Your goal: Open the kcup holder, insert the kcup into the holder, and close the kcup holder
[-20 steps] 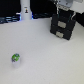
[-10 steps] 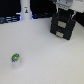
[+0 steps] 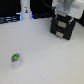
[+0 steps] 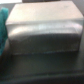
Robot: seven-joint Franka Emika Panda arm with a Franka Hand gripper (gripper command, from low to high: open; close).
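Note:
The kcup holder [image 3: 62, 27] is a black box with two grey front panels, standing at the back on the exterior view's right. My gripper [image 3: 64, 14] hangs right over its top, and its fingers are lost against the box, so I cannot tell whether they are open. The wrist view is filled by a blurred grey box face [image 4: 44, 30] seen very close, and no fingers show there. The kcup [image 3: 16, 59], a small white pod with a green top, lies on the white table [image 3: 47, 60] toward the front on the exterior view's left, far from the gripper.
A tall white bottle-shaped object [image 3: 26, 10] with a dark mark stands at the back on the exterior view's left, with dark items [image 3: 9, 20] beside it. A teal patch [image 4: 2, 27] shows at the edge of the wrist view.

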